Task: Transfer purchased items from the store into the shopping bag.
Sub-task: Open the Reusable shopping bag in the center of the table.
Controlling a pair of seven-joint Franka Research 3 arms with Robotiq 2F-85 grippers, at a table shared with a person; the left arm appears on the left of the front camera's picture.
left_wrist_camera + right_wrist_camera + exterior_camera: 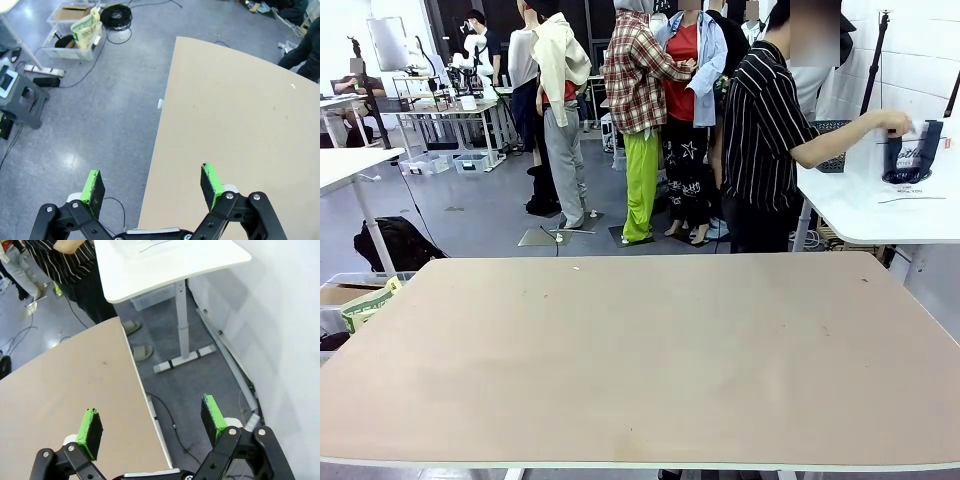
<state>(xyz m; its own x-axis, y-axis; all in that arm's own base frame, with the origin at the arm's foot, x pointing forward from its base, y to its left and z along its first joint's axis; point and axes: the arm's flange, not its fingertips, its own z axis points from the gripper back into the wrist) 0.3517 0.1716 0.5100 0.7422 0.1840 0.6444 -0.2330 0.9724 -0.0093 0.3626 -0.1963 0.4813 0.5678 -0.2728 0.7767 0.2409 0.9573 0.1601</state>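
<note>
A person in a black striped shirt [765, 130] stands at the far right and holds up the shopping bag [910, 150] by its top over a white side table [880, 215]. The bag is translucent white with a dark oval print. Part of the bag [145, 247], with a black line on it, lies on that side table in the right wrist view. The purchased items are out of view. My left gripper [152, 182] hangs open over the left edge of the tan table [235, 115], holding nothing. My right gripper [151, 424] is open too, over the tan table's right edge [75, 385].
The tan table [640, 350] spans the foreground. The white side table's leg and foot [182, 350] stand close to its right edge. Left of the table are clear bins [75, 35], cables, a grey step stool [22, 97] and a black bag [395, 243]. Several people stand behind.
</note>
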